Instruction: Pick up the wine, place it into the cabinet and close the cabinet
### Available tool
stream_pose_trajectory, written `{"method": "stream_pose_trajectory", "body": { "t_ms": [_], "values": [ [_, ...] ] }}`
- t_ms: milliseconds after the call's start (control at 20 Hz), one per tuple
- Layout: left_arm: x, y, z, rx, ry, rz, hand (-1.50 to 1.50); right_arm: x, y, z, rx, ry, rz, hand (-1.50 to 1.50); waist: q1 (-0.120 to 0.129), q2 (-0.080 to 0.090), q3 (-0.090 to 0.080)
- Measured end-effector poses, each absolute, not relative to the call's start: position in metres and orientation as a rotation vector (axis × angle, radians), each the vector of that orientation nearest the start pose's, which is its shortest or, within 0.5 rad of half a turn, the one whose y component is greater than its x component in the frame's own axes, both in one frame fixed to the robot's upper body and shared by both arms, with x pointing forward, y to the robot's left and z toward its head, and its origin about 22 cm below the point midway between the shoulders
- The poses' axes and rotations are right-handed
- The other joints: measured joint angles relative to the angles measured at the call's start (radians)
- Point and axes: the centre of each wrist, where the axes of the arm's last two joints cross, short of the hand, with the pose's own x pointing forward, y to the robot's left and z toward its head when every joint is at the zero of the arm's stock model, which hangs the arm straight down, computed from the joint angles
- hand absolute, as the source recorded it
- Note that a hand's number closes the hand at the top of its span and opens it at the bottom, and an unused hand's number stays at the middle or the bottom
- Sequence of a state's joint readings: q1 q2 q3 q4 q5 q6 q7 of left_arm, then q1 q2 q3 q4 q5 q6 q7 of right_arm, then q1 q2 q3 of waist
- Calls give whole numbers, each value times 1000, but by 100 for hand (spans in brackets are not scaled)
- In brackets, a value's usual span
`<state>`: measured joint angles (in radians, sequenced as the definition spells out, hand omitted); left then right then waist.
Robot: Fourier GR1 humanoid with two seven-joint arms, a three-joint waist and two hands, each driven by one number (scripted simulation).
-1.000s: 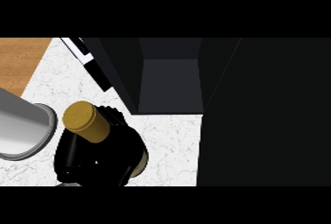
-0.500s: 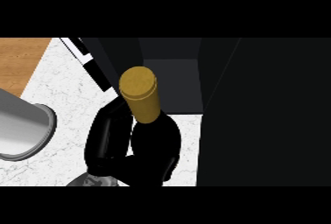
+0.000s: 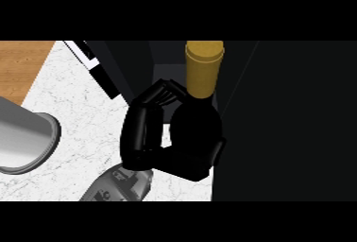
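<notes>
1. Here the black right hand (image 3: pixel 150 137) has its fingers curled round the dark wine bottle with a gold-foil neck (image 3: pixel 203 71), holding it at the dark open cabinet (image 3: pixel 279 118).
2. The bottle's dark body blends into the hand and is hard to make out.
3. A grey cylinder (image 3: pixel 24 142) on the white marble table (image 3: pixel 77 99) is cut off at the left edge.
</notes>
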<state>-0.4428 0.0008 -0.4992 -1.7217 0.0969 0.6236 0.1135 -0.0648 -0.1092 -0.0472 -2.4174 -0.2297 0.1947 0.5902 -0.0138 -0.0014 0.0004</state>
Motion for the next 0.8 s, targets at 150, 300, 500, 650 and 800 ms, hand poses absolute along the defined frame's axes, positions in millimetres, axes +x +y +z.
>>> {"method": "stream_pose_trajectory", "body": {
  "t_ms": [150,300,500,650,800],
  "values": [
    [266,56,137,-214,-1915,53,150,167,-235,199,189,-1879,303,-150,-1,0,0],
    [271,52,128,-185,-1923,48,150,167,-235,198,196,-1876,304,-150,0,0,0],
    [278,52,126,-159,-1923,53,150,166,-236,199,191,-1879,303,-150,1,0,0],
    [282,55,118,-161,-1907,80,150,165,-237,198,188,-1868,309,-150,-2,0,0],
    [286,54,107,-161,-1898,112,150,166,-238,200,181,-1874,310,-150,-5,1,-1]
  ]
}}
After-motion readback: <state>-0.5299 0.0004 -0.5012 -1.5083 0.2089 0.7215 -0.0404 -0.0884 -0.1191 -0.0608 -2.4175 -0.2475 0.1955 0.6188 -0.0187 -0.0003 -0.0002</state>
